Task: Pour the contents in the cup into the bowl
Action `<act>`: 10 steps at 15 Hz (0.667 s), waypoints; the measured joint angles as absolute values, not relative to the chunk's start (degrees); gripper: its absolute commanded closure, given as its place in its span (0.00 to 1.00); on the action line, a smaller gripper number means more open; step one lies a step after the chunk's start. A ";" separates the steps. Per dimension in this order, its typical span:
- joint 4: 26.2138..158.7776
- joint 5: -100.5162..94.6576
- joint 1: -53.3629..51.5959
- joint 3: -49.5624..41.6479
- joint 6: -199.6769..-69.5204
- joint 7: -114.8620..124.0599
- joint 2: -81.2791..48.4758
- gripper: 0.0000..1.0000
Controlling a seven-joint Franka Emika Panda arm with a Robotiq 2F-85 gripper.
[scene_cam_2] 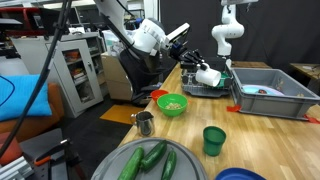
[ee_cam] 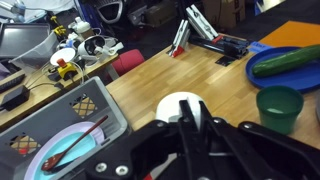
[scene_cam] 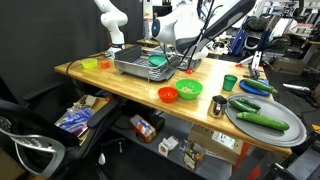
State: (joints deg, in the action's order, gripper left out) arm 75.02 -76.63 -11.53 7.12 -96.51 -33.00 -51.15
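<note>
Wooden tabletop [scene_cam: 100,72], carrying a grey dish rack [scene_cam: 135,66]. In an exterior view, the green bowl [scene_cam_2: 172,103] sits on the tabletop with a small green cup [scene_cam_2: 214,140] at its 4 o'clock. The claw [scene_cam_2: 203,70] is closed on a white cup [scene_cam_2: 210,76] (its round white top shows in the wrist view), held aloft near the rack, with the bowl at its 8 o'clock.

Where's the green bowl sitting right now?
In an exterior view the green bowl sits on the wooden table near its front edge, between the orange bowl and the metal cup, just in front of the dish rack.
</note>
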 measured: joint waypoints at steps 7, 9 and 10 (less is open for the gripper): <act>79.61 -68.49 -2.69 6.90 -114.93 -23.84 -48.15 0.98; 81.92 -65.55 -0.65 6.73 -120.10 -21.77 -46.80 0.98; 83.01 -63.94 0.38 6.59 -122.65 -20.97 -46.09 0.98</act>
